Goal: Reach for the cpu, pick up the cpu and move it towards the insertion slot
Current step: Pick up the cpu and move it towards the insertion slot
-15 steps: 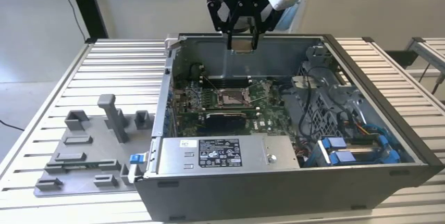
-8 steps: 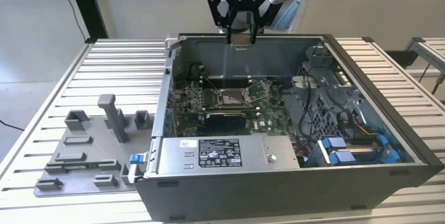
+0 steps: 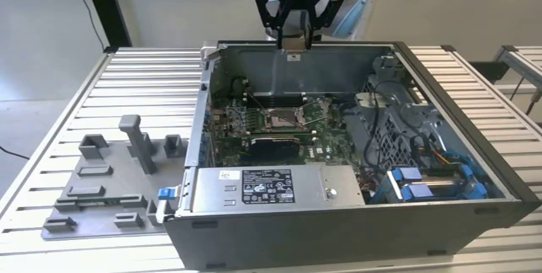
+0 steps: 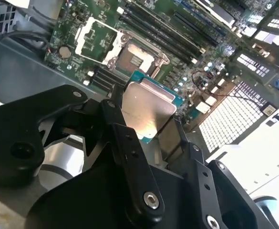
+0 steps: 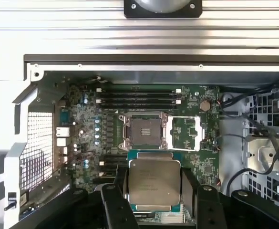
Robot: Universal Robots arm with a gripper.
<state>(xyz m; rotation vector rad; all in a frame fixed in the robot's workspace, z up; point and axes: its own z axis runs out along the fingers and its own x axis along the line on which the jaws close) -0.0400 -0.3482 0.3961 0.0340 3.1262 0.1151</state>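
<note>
While the gripper (image 5: pixel 154 188) clamps the cpu (image 5: pixel 154 183) by its edges high over the open case (image 3: pixel 449 133), keeping the chip level and square to the slot (image 5: pixel 145 131) matters most.

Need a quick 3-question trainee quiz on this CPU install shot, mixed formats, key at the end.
1. True or false: the cpu is already seated in the insertion slot.
2. What does the end effector hold? A) a memory stick B) the cpu C) a cable
3. Fill in: in the exterior view, the grey peg tray sits on the slatted table, on the view's ____ of the computer case.

Key: 1. False: it is clamped between the fingers, above the board, and the socket is open and empty. 2. B. 3. left.
</note>
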